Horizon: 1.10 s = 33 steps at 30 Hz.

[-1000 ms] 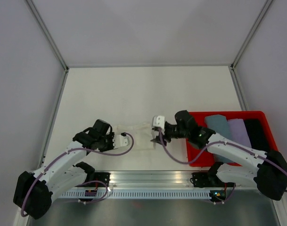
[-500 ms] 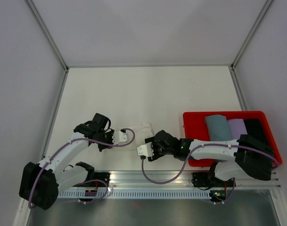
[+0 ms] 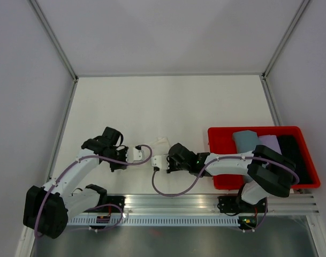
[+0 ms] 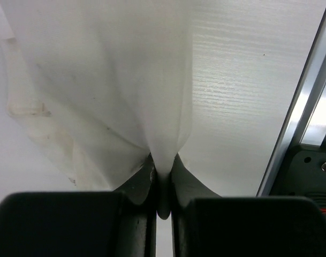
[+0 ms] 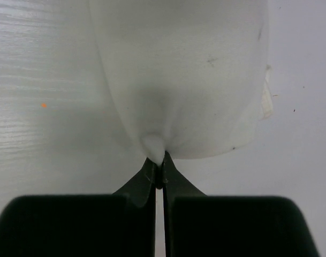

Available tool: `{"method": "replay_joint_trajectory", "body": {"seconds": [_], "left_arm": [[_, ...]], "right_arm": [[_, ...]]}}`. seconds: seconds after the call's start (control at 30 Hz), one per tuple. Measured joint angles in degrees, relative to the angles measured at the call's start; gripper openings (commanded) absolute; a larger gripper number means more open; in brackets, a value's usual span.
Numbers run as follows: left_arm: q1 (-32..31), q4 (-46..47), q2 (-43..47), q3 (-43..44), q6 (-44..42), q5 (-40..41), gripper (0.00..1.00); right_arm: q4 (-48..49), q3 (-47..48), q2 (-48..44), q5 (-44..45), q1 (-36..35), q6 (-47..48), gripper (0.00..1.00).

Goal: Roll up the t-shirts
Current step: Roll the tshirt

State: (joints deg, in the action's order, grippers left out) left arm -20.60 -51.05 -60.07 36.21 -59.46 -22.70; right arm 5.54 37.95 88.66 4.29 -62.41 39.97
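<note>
Top external view had the cream t-shirt (image 3: 160, 143) bunched small on the table (image 3: 168, 101) between the two arms, just left of the red bin (image 3: 221, 185) where the other t-shirts (image 3: 247, 140) lay. Up close, the left gripper (image 4: 163, 179) was pinching a fold of that cloth, and the right gripper (image 5: 159, 170) was clamped on a small nub of it. Both holds looked thin, so I judged the arms should draw apart evenly and gently, spreading it flat before rolling.

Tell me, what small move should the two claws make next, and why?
Probably draw apart to spread the cream t-shirt flat: the left claw and right claw are both shut on its cloth, close together, and it is bunched between them.
</note>
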Motion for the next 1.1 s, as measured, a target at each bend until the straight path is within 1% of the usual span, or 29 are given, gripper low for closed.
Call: {"method": "replay_joint_trajectory", "body": {"seconds": [0.2, 0.37, 0.5, 0.53, 0.57, 0.6, 0.7, 0.87, 1.1], "left_arm": [[1.79, -3.5, -2.08, 3.91, -1.99, -2.45, 0.15], [1.9, -10.19, -4.39, 7.91, -5.53, -5.18, 0.23], [1.9, -13.66, -7.1, 9.11, -7.58, -7.08, 0.32], [1.9, -13.92, -7.69, 9.11, -7.74, -7.19, 0.39], [1.9, -14.05, -8.44, 9.14, -7.87, -7.28, 0.43], [1.9, -14.25, -9.18, 9.27, -7.98, -7.34, 0.53], [1.9, -15.34, -11.43, 10.75, -8.2, -7.19, 0.62], [1.9, -17.59, -12.79, 14.1, -8.15, -7.54, 0.66], [1.9, -19.71, -12.57, 14.29, -7.61, -8.11, 0.67]], "right_arm": [[-8.31, 1.36, -8.13, -8.2, 3.21, -2.69, 0.0], [-21.09, 6.08, -11.76, -19.93, 4.68, -5.66, 0.0], [-27.32, 7.17, -12.79, -29.4, 5.07, -9.03, 0.0], [-27.85, 6.95, -12.87, -32.11, 5.46, -10.25, 0.0], [-28.17, 6.78, -12.87, -34.6, 6.16, -11.45, 0.0], [-28.46, 6.6, -12.83, -36.89, 7.28, -12.55, 0.0], [-28.65, 6.45, -11.93, -42.29, 11.45, -15.45, 0.0], [-28.13, 6.43, -7.37, -48.28, 16.79, -19.19, 0.0], [-26.25, 6.43, -4.26, -54.01, 22.14, -22.6, 0.0]]}}
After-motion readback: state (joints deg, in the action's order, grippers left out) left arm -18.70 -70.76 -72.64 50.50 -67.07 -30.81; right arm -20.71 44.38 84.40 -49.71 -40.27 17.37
